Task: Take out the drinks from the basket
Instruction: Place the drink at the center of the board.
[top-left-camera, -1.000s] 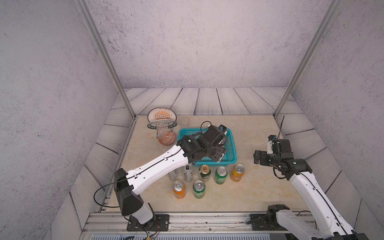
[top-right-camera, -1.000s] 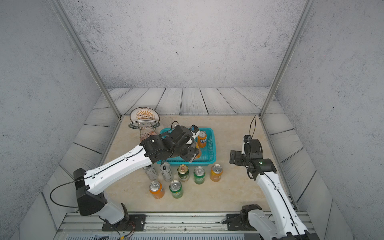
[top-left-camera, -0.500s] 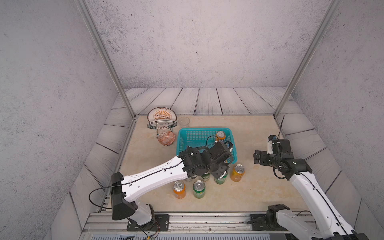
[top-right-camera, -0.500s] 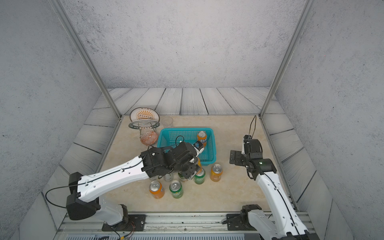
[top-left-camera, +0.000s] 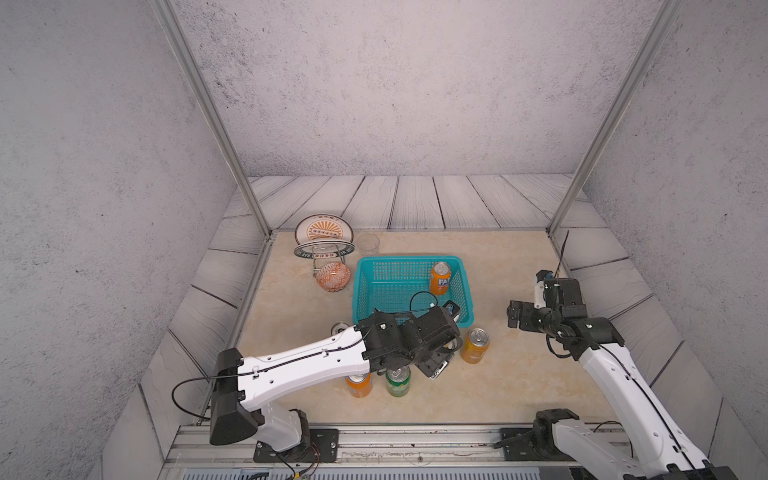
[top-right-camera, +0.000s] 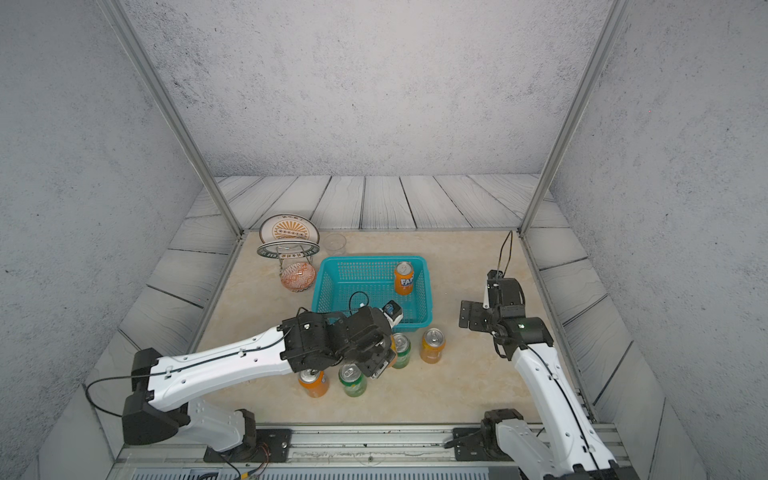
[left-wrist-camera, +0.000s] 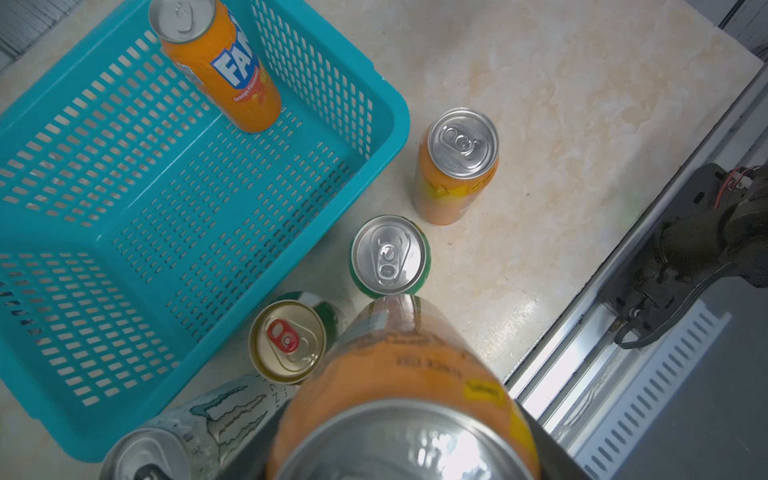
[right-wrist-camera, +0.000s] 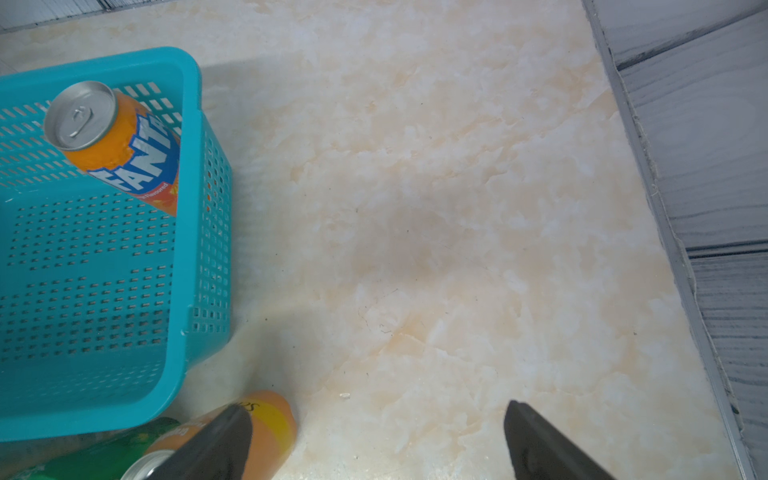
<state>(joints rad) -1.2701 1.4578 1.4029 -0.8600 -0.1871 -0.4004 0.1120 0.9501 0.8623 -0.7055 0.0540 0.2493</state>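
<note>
In the left wrist view, an orange can (left-wrist-camera: 407, 374) is seen clamped in the left gripper (top-left-camera: 435, 366), close to a green can (left-wrist-camera: 388, 253) and a gold-topped can (left-wrist-camera: 286, 340) standing just outside the basket (top-left-camera: 409, 260). In both top views that grip is largely hidden under the wrist. 1 Fanta can (top-left-camera: 439, 277) is seen upright in the basket's far right corner. The right gripper (right-wrist-camera: 374, 440) is held wide and empty over the beige marbled tabletop (top-left-camera: 511, 386). Grey textured walls (top-left-camera: 395, 83) are seen all round.

One orange can (top-left-camera: 439, 277) in basket (top-left-camera: 395, 279)
</note>
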